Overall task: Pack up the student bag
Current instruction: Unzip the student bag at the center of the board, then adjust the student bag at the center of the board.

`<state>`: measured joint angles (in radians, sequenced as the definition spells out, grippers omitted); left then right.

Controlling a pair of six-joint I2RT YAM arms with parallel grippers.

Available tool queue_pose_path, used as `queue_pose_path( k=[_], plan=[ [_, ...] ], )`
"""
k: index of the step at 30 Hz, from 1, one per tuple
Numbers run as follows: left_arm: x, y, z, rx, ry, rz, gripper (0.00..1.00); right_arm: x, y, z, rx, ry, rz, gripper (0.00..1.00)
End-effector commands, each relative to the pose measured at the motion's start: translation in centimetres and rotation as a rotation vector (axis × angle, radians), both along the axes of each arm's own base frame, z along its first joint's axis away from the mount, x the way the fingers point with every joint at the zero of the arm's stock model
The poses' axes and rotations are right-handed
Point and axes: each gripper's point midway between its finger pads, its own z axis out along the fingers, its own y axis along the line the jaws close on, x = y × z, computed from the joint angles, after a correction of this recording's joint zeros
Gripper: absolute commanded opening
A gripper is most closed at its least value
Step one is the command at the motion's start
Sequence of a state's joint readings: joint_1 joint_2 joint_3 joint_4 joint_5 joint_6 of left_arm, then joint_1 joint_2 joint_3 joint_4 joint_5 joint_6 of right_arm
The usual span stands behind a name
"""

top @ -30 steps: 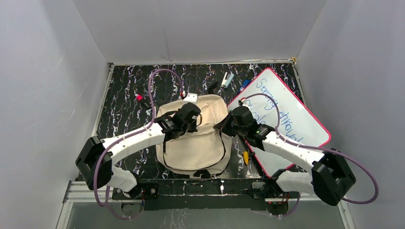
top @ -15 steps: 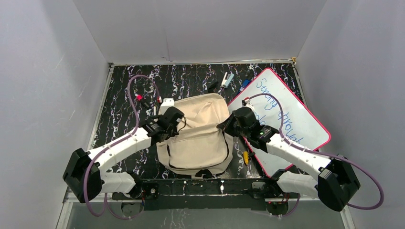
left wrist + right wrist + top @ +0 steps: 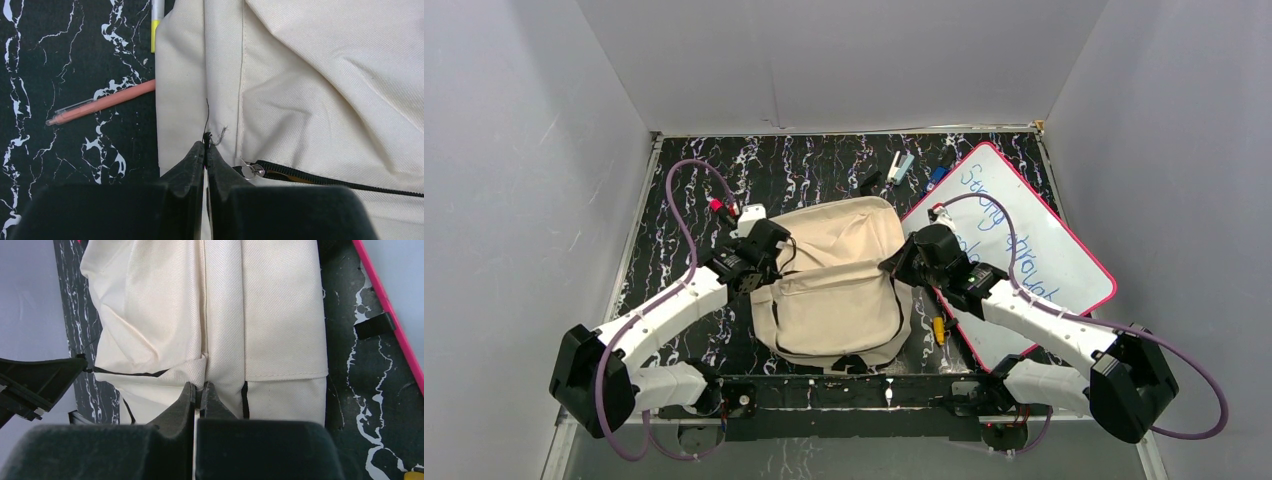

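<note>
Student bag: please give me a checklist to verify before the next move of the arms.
1. Left tool grips the black cord at the student bag seam: ok.
2. Right tool pinches bag fabric: ok.
3. Zipper opened wide enough for packing: cannot tell.
4. Pink pen lying in sight beside the bag: ok.
5. Whiteboard outside the bag: ok.

Looked like a robotics lab test cell: boxed in by plain white walls (image 3: 844, 60), floored with a black marbled worktop (image 3: 684, 200), fitted with a cabled left arm (image 3: 664, 310) and right arm (image 3: 1044, 320) at its near edge.
</note>
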<state>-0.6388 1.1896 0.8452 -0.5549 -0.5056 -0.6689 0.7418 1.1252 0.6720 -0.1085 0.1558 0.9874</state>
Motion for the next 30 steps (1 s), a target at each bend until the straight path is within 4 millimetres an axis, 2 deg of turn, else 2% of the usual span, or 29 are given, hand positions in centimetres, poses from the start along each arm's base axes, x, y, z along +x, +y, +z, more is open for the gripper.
queue_pose_path(
  k=[1, 4, 6, 7, 10, 15, 18, 21, 24, 27, 28, 30],
  plan=[
    [-0.6, 2.7, -0.1, 0.089, 0.017, 0.039, 0.1, 2.1, -1.3, 2.9, -0.063, -0.132, -0.023, 0.0],
    [0.4, 1.7, 1.1, 0.03, -0.027, 0.012, 0.36, 2.1, -0.9, 4.0, -0.07, -0.16, 0.021, 0.0],
    [1.9, 0.8, 3.0, -0.016, -0.082, -0.016, 0.48, 2.0, -0.7, 4.6, -0.074, -0.164, 0.04, 0.01],
    [2.5, 0.5, 3.8, -0.029, -0.096, -0.042, 0.52, 1.8, -0.7, 4.9, -0.074, -0.162, 0.047, 0.09],
    [5.4, -0.8, 6.3, -0.065, -0.159, -0.129, 0.59, 0.9, -1.0, 5.1, -0.077, -0.132, 0.062, 0.32],
    [10.2, -2.0, 8.4, -0.02, -0.205, -0.303, 0.65, -1.3, -2.7, 5.6, -0.099, -0.048, 0.048, 0.53],
    [12.7, -3.0, 8.3, 0.014, -0.213, -0.427, 0.66, -3.1, -4.0, 5.1, -0.133, 0.036, 0.037, 0.67],
    [14.4, -4.3, 6.9, 0.022, -0.167, -0.576, 0.69, -5.3, -5.2, 3.8, -0.145, 0.132, 0.025, 0.75],
    [15.3, -6.1, 5.6, -0.018, -0.141, -0.737, 0.7, -7.2, -6.0, 2.9, -0.11, 0.222, -0.014, 0.85],
    [16.1, -7.3, 4.4, -0.031, -0.134, -0.837, 0.71, -8.8, -6.2, 2.4, -0.051, 0.284, -0.042, 0.92],
    [16.4, -7.7, 4.2, -0.034, -0.14, -0.864, 0.71, -9.3, -6.2, 2.3, -0.029, 0.304, -0.045, 0.97],
    [17.0, -8.4, 3.6, -0.033, -0.14, -0.915, 0.72, -10.2, -5.9, 2.2, 0.011, 0.339, -0.042, 0.99]
  ],
)
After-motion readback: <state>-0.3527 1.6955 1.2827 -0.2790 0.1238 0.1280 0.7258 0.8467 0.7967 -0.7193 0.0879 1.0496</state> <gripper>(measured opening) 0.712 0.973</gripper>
